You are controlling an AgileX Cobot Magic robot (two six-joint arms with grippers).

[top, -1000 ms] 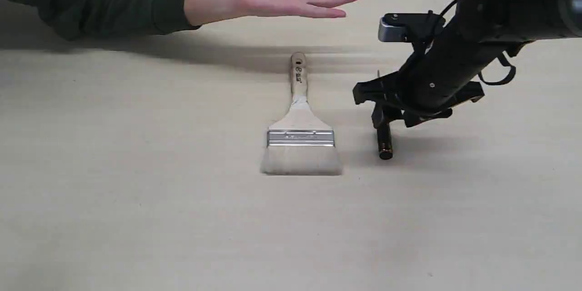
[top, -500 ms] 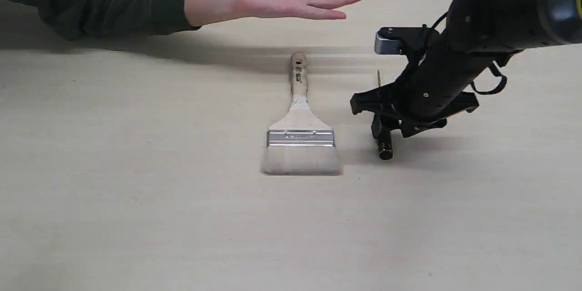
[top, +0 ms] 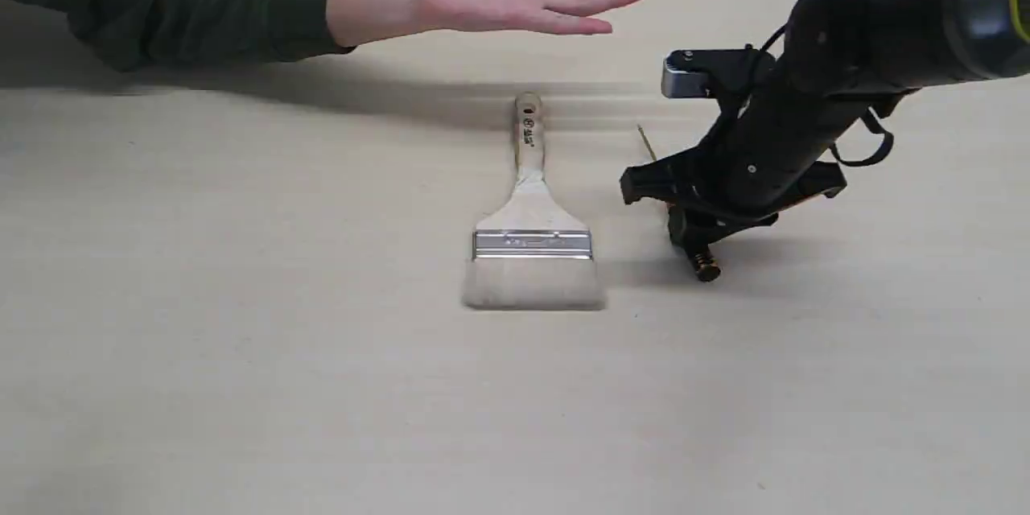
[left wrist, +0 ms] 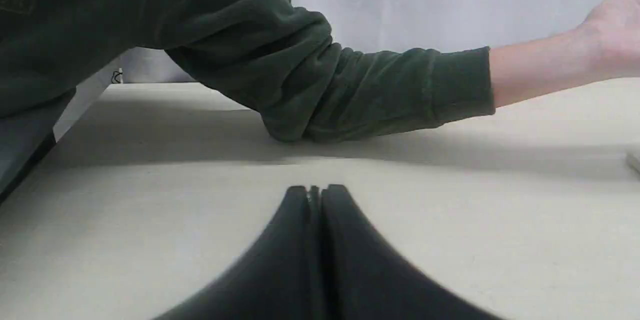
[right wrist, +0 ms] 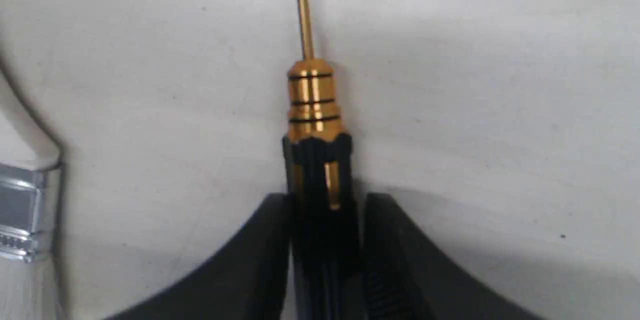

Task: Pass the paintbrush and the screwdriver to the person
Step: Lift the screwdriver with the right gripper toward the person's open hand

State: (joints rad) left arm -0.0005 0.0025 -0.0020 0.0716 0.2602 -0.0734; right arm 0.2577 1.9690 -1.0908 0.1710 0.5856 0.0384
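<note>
Slim black-handled, gold-ringed screwdriver (right wrist: 312, 100) has just swung askew
Jaws of the right gripper (right wrist: 325, 205) clamp its handle, so it looks ready to lift; the left gripper (left wrist: 316, 192) has its jaws together

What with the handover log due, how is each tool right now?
Left tool: closed, empty.
Right tool: closed on the screwdriver.

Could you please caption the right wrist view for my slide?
The right gripper clamps the screwdriver by its handle; the paintbrush lies nearby.
</note>
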